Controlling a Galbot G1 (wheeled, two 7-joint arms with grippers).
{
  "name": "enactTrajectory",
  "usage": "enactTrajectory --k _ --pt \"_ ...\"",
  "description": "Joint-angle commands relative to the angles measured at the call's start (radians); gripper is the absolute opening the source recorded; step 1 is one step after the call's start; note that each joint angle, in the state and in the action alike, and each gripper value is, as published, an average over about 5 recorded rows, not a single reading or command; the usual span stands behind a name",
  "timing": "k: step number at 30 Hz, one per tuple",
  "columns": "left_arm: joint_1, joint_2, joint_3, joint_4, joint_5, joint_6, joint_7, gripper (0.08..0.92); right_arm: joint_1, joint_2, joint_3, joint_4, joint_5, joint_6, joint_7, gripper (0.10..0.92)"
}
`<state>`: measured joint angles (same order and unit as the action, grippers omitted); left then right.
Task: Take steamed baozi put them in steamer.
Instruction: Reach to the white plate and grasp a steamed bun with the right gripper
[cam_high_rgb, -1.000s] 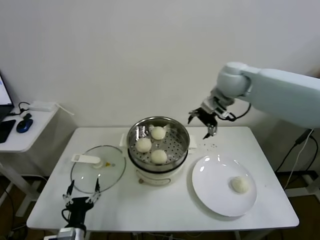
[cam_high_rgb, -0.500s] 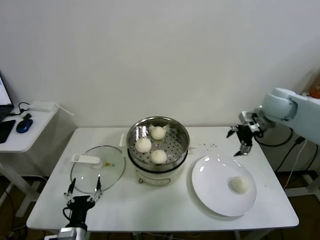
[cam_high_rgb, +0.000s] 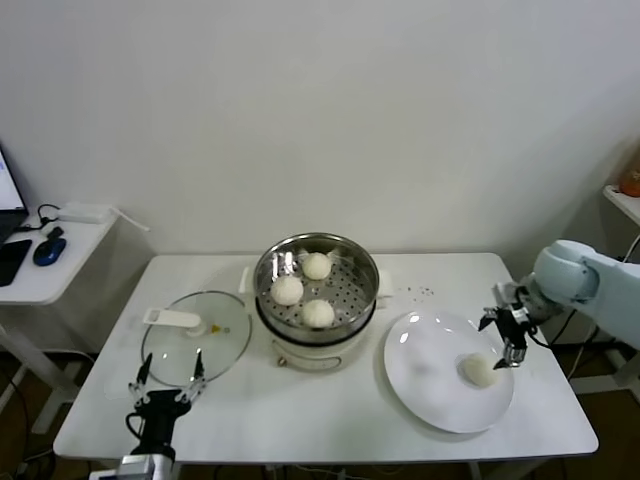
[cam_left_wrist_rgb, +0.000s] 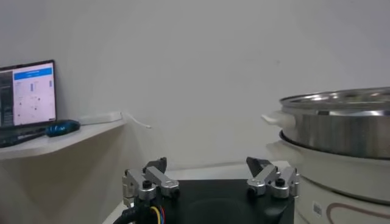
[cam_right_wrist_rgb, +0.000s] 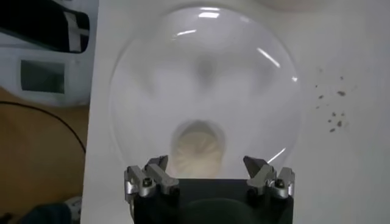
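Left gripper (cam_high_rgb: 165, 388) parked at the near edge of the white counter (cam_high_rgb: 300, 420), fingers spread, empty. Large round white plate (cam_high_rgb: 425, 395) carries one small white dome-shaped baozi (cam_high_rgb: 479, 369); right gripper (cam_high_rgb: 507, 340) hovers just beside it, fingers apart, empty. Bun likely soft, light: pinch the sides gently. Farther back, three buns in the round stainless-steel steamer (cam_high_rgb: 362, 262).
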<state>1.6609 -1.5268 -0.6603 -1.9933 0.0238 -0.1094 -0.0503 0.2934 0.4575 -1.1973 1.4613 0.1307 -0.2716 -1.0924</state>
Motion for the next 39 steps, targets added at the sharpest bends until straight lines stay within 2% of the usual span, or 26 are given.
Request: enactTrajectory --k 1,23,39 --pt "0.001 -0.002 -0.003 0.003 0.002 0.003 -0.001 0.823 -0.171 0.048 0.103 -0.092 -0.129 0.015 -0.018 0.823" --pt "0.002 -0.001 -0.01 0.017 -0.006 0.006 -0.001 0.823 -0.248 0.145 0.16 -0.173 -0.179 0.028 0.018 0.823" --pt "0.0 0.0 -0.012 0.021 -0.007 0.005 -0.002 0.823 -0.259 0.151 0.168 -0.177 -0.177 0.027 0.013 0.822"
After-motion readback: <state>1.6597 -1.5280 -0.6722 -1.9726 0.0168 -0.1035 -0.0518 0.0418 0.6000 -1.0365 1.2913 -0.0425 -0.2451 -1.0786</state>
